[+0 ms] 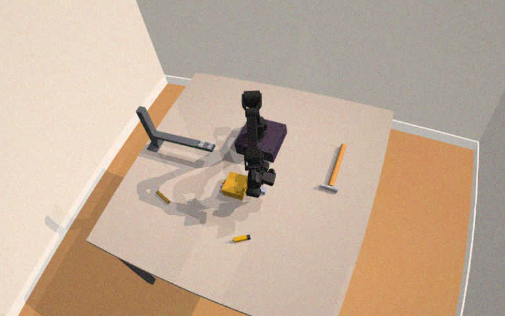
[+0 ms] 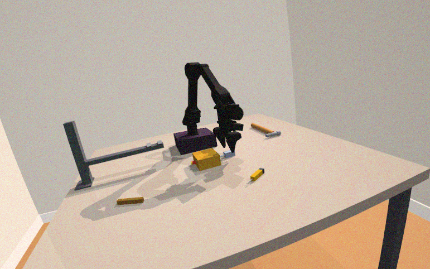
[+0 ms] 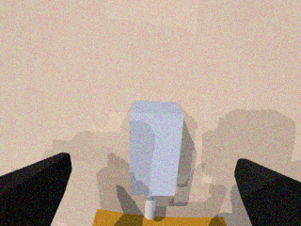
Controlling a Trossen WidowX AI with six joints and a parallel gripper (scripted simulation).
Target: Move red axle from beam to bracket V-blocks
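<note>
Axle (image 1: 223,181) (image 2: 193,162) is mostly out of sight inside the yellow beam (image 1: 234,185) (image 2: 206,159) (image 3: 160,221), with only a bit of red showing at the beam's side facing the bracket (image 1: 179,139) (image 2: 119,156). On the opposite side lies a pale blue block (image 1: 263,191) (image 2: 229,154) (image 3: 155,151) with a thin metal rod (image 2: 222,155) (image 3: 150,209) pointing at the beam; whether it reaches the axle I cannot tell. The claw (image 1: 254,191) (image 2: 228,149) (image 3: 154,168) is spread wide, 1 finger to each side of the block, holding nothing.

I judge the axle light and rigid, unlikely to crush, but smooth and apt to roll or twist if pinched off-centre. So little red shows that a grip there looks poor; the block's 2 flat sides offer a far surer hold for pushing more axle out. Push straight, since the beam looks light enough to slide. Later, grip the axle near its middle, level, leaving both ends free for the 2 V-blocks (image 1: 204,144) (image 2: 154,144).
</note>
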